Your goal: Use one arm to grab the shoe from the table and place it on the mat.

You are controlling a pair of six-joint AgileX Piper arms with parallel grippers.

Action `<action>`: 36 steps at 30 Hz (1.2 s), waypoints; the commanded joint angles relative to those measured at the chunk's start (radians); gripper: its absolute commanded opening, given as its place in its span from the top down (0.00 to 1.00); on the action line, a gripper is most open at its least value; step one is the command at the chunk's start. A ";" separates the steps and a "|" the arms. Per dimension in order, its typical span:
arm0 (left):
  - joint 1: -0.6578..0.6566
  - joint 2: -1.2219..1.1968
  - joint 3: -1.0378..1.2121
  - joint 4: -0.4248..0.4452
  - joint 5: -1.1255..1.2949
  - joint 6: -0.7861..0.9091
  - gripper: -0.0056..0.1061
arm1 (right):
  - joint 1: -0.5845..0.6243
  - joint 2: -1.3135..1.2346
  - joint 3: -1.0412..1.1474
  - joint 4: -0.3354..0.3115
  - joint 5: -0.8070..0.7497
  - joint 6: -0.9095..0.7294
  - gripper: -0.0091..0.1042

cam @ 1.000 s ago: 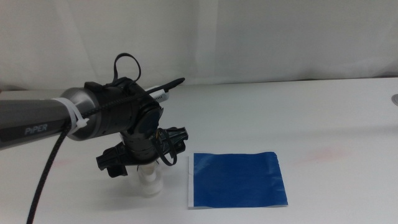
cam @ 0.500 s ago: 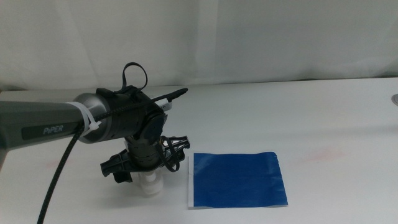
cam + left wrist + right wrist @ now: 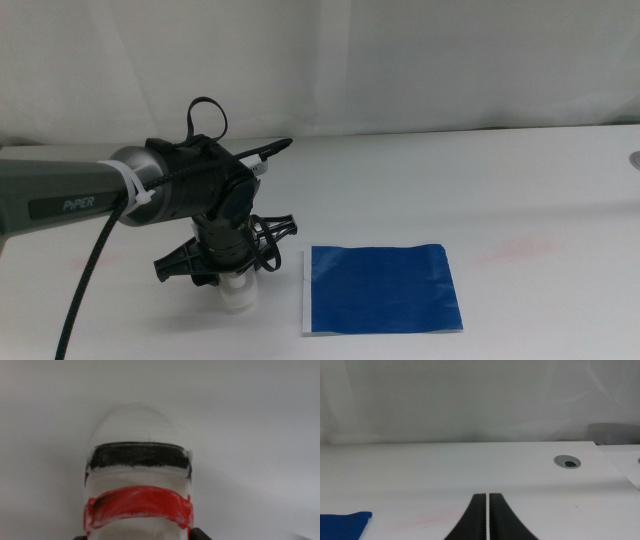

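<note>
The shoe (image 3: 139, 475), a small white sneaker with a black and a red strap, fills the left wrist view. My left gripper (image 3: 139, 536) has its two dark jaw tips pressed against the shoe's sides, shut on it. In the middle view the shoe (image 3: 238, 293) shows as a white shape under the left gripper (image 3: 234, 278), low over the table (image 3: 480, 190), just left of the blue mat (image 3: 380, 288). The right gripper (image 3: 487, 496) is shut on nothing, away from the work, and the mat's corner (image 3: 345, 522) shows beside it.
The grey arm (image 3: 80, 195) with its black cable reaches in from the left side. A thin white strip runs along the mat's left edge. A round grey grommet (image 3: 567, 462) sits in the table near its far right edge. A white backdrop stands behind.
The left arm's wrist has turned and shifted slightly left, and the shoe under it has shifted a little left too. The mat has not moved.
</note>
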 commanded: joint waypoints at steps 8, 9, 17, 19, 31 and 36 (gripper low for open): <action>0.002 -0.004 -0.006 -0.105 -0.017 0.003 0.98 | -0.008 -0.005 0.007 -0.003 -0.015 -0.003 0.94; 0.002 -0.011 -0.006 -0.135 -0.021 0.007 0.98 | -0.008 -0.005 0.007 -0.003 -0.015 -0.003 0.94; 0.000 -0.105 -0.006 -0.185 -0.040 0.016 0.98 | -0.008 -0.005 0.007 -0.003 -0.015 -0.003 0.94; 0.000 -0.145 -0.006 -0.209 -0.037 0.016 0.98 | -0.008 -0.005 0.007 -0.003 -0.015 -0.003 0.94; -0.006 -0.241 -0.006 -0.264 0.008 -0.184 0.98 | -0.008 -0.005 0.007 -0.003 -0.015 -0.003 0.94; -0.015 -0.245 -0.006 -0.296 0.008 -0.243 0.98 | -0.008 -0.005 0.007 -0.003 -0.015 -0.003 0.94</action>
